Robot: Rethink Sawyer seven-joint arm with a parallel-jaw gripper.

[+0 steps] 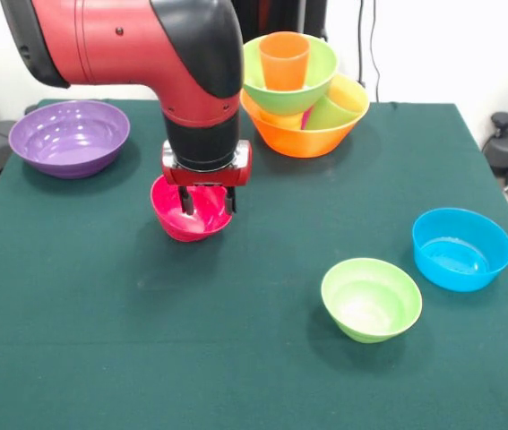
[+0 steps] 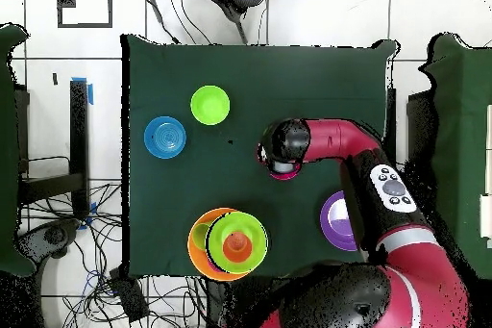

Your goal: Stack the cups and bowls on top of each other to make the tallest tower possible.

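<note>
Beside pink-red bowl [image 1: 191, 211]: purple bowl [image 1: 70, 136], tower [image 1: 300, 94].

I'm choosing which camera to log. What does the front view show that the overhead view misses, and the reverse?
Front only: the tool reaching into the pink-red bowl, and cups wedged under the large green bowl. Overhead only: the arm's full run over the purple bowl, plus floor and cables. Both: the tower, blue bowl, small green bowl.

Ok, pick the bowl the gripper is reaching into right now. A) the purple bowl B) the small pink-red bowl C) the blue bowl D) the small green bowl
B: in the front view the gripper dips its fingers inside the small pink-red bowl, while the other three bowls sit untouched elsewhere on the table.
</note>
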